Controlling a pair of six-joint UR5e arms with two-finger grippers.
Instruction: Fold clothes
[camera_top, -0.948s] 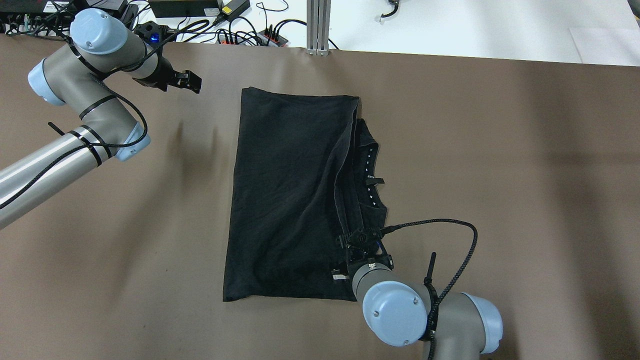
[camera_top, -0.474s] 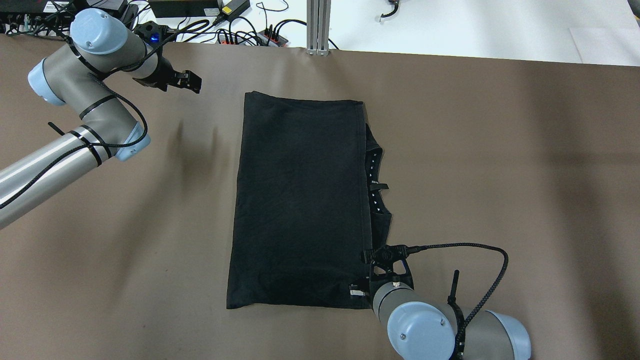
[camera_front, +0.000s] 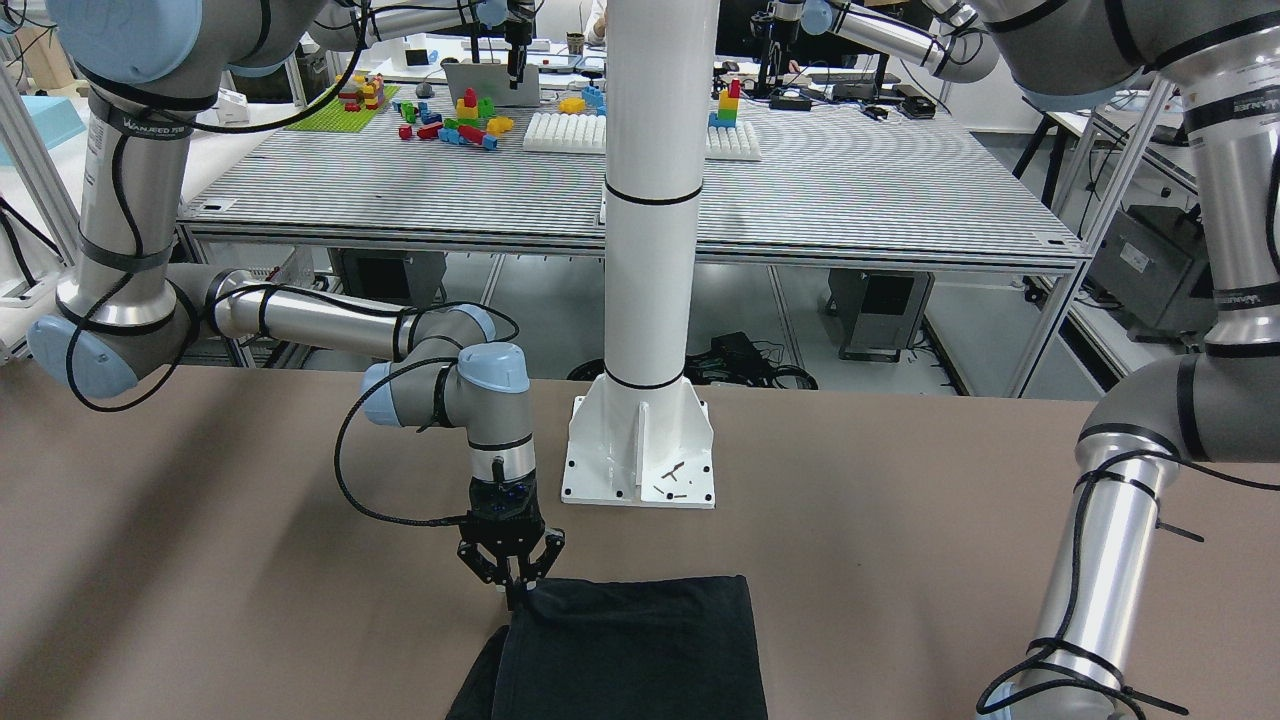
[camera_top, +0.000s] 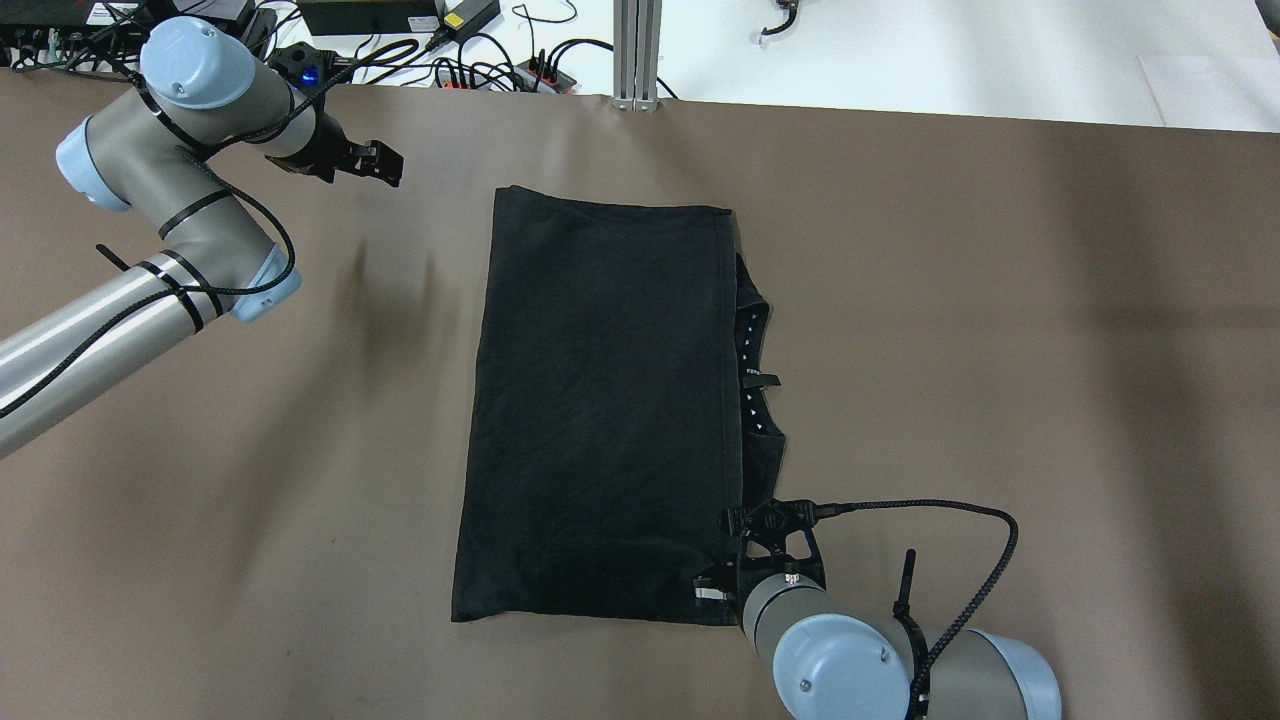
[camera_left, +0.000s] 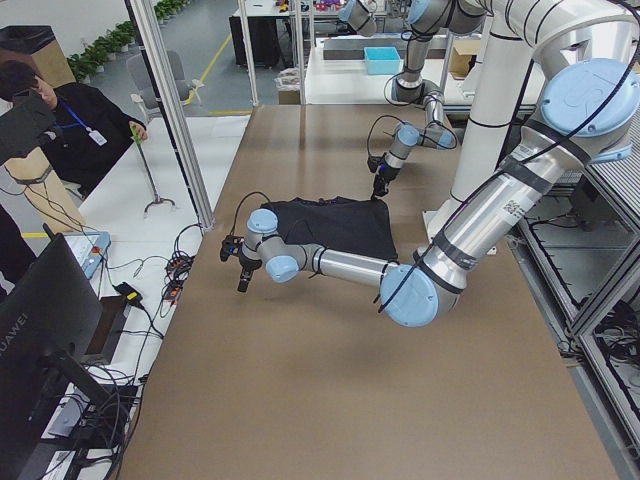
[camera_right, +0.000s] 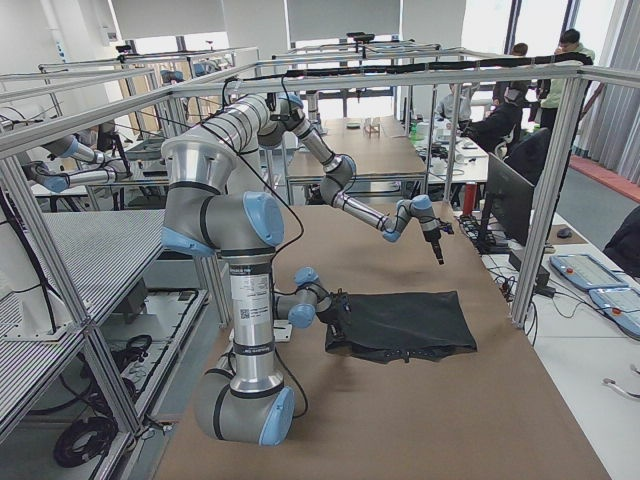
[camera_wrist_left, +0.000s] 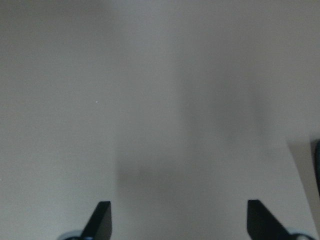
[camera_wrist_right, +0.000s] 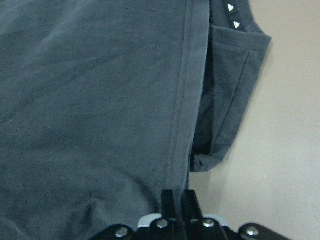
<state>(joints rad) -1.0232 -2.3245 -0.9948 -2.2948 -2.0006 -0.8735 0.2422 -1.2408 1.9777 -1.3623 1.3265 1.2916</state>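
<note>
The black cloth lies folded on the brown table, with its hemmed edge running along the right side. A lower layer with small white studs sticks out past that edge. My right gripper is shut on the hemmed edge at the near right corner; this also shows in the front view and the right wrist view. My left gripper is open and empty over bare table, far left of the cloth. Its fingertips show only table between them.
The white pillar's base plate stands on the table on the robot's side of the cloth. Cables and power strips and an aluminium post line the far edge. An operator stands beyond the table's far side.
My right gripper has pulled the cloth's upper layer to the right and toward the robot. The wrinkled edge now lies flat and straight. The left arm has not moved.
</note>
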